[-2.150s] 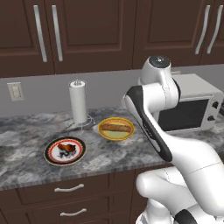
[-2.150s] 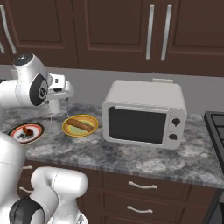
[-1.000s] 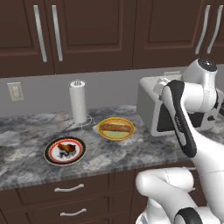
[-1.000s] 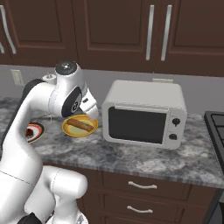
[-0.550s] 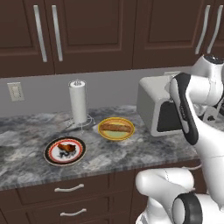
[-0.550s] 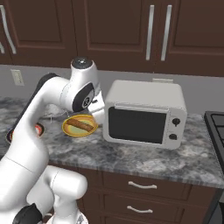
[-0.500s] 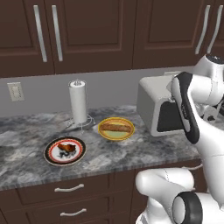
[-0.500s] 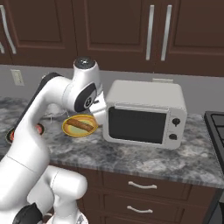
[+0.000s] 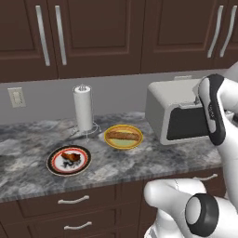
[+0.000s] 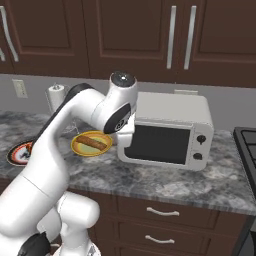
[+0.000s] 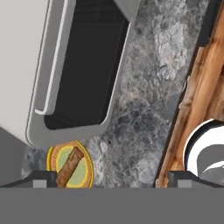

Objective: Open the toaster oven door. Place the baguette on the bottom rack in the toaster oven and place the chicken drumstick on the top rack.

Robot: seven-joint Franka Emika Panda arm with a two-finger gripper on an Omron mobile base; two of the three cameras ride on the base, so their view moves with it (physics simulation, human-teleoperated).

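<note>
The white toaster oven (image 9: 172, 100) stands at the right of the counter with its dark glass door (image 10: 157, 144) closed. The baguette (image 9: 123, 136) lies on a yellow plate (image 9: 111, 142) left of it. Further left, the chicken drumstick (image 9: 70, 158) rests on a dark-rimmed plate (image 9: 53, 165). My gripper (image 10: 124, 144) points down in front of the oven's left front corner, open and holding nothing. In the hand view the door (image 11: 87, 65) and its white bar handle (image 11: 54, 57) run along the left, the baguette (image 11: 70, 166) lies below, and the fingertips (image 11: 41, 177) stand far apart. The racks are hidden behind the door.
A paper towel roll (image 9: 83, 108) stands on its holder behind the plates. Dark wall cabinets (image 9: 102, 37) hang above the counter, and drawers (image 10: 160, 212) run below its front edge. A black stove edge (image 10: 247, 150) borders the counter at the far right.
The arm has swung right, from above the plates to the front of the toaster oven. Plates, food and oven have not moved. The gripper has stayed open.
</note>
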